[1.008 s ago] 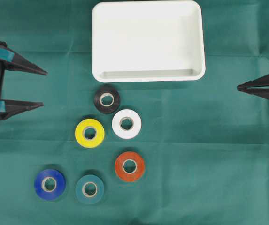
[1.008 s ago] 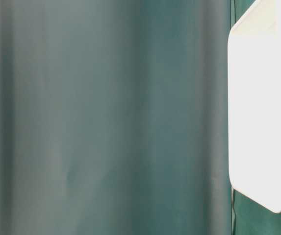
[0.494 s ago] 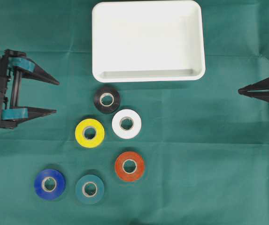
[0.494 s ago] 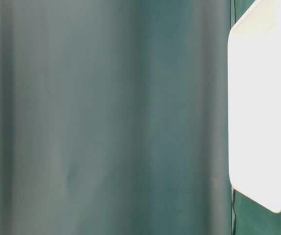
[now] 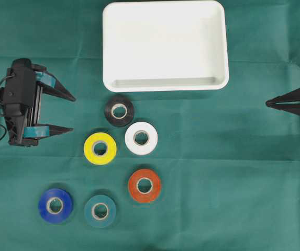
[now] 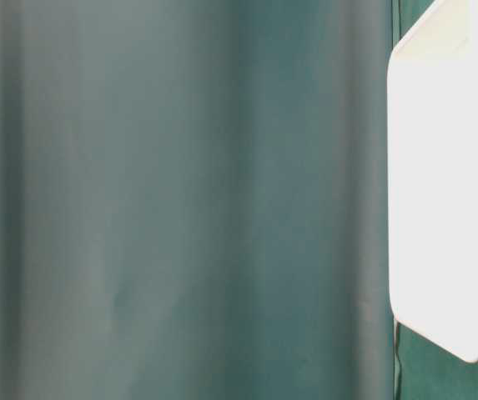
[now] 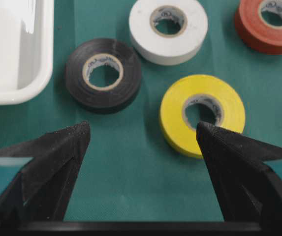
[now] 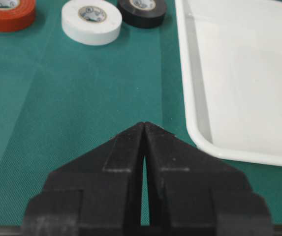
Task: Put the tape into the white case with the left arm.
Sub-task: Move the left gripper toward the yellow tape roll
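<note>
Several tape rolls lie flat on the green cloth: black, white, yellow, orange, blue and teal. The white case stands empty behind them at the top centre. My left gripper, with teal bands, is open wide just left of the black and yellow rolls and holds nothing. In the left wrist view, the left gripper faces the black roll and the yellow roll. My right gripper rests shut at the right edge.
The green cloth covers the whole table. The case's rim lies to the left of the right gripper, with bare cloth between them. The table-level view shows only cloth and the case at its right side.
The left gripper has moved right, toward the black and yellow rolls, with its jaws still wide apart. The rolls and the case have not moved; the right gripper has sunk slightly.
</note>
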